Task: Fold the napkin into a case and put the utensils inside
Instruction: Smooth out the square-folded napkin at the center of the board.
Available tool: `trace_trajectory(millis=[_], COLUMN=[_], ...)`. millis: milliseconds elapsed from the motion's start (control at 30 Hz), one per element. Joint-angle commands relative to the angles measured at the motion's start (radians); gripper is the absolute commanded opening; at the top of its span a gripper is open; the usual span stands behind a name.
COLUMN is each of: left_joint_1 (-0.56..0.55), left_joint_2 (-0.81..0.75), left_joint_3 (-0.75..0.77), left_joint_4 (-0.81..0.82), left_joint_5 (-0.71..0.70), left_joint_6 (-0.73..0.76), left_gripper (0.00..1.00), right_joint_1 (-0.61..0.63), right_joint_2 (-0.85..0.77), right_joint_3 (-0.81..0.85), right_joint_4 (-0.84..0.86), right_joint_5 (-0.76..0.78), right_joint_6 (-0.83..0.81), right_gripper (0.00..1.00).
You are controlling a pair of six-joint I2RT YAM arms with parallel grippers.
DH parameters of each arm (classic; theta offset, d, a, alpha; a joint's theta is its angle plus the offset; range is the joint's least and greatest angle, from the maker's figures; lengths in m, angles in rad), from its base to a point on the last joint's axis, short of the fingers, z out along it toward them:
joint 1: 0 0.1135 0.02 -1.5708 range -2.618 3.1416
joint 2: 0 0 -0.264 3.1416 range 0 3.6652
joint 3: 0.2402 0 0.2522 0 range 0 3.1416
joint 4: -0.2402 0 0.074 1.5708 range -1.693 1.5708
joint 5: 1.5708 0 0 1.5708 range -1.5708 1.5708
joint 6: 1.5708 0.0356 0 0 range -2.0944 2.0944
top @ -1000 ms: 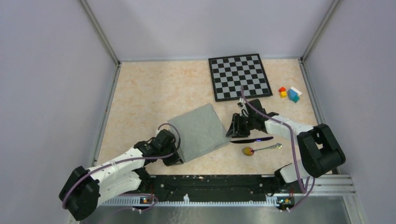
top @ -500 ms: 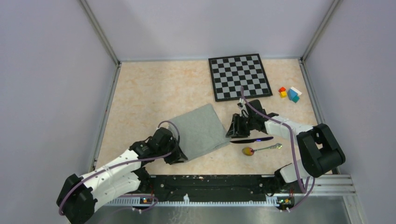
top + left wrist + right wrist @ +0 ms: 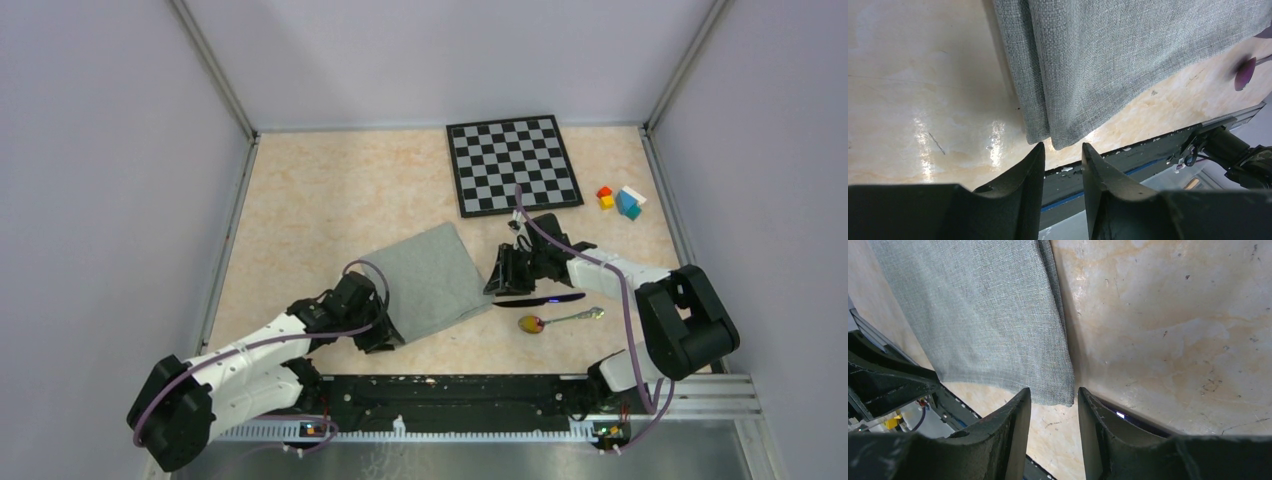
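1. Top view: the napkin (image 3: 425,280) lies folded flat on the table (image 3: 300,200), mid-width and towards the front. The left gripper (image 3: 385,335) is at its near-left corner and the right gripper (image 3: 500,275) at its right corner.
2. The top view shows the knife (image 3: 538,299) and spoon (image 3: 560,319). Both lie on bare table just right of the napkin, with the spoon nearer the front. The chessboard (image 3: 514,165) and blocks (image 3: 620,200) lie further back.
3. Only the left wrist view shows two cloth layers at the corner. That corner lies at the mouth of the gap between the fingers (image 3: 1023,175), which are parted and grasp nothing.
4. Right wrist view: the fingers (image 3: 1008,425) are parted. The cloth corner lies on the table in line with the gap, unclamped.
5. Orientation: the napkin's outline is nearly square and turned diagonally, one corner pointing away, with no clear long axis. The knife runs left to right. The spoon does likewise, bowl left, handle right and angled slightly away.
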Motion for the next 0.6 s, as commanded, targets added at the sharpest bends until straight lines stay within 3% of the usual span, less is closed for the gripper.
trace_trajectory(millis=[0, 167, 333, 567], left_joint_1=[-0.004, -0.003, -0.003, -0.004], left_joint_2=[0.009, 0.047, 0.033, -0.053], left_joint_3=[-0.007, -0.002, 0.039, 0.072], left_joint_4=[0.04, 0.08, 0.003, -0.124], left_joint_5=[-0.017, -0.021, -0.051, -0.078], left_joint_6=[0.001, 0.013, 0.044, 0.064], left_gripper=[0.38, 0.26, 0.02, 0.0], right_joint_1=[-0.004, -0.004, -0.004, -0.004], right_joint_2=[-0.019, -0.02, -0.03, -0.026], right_joint_3=[-0.014, -0.017, -0.016, -0.019], right_joint_4=[0.024, 0.026, 0.022, 0.031], right_joint_5=[-0.008, -0.008, -0.01, -0.015], right_joint_6=[-0.012, -0.013, -0.013, -0.013], right_gripper=[0.39, 0.39, 0.39, 0.39])
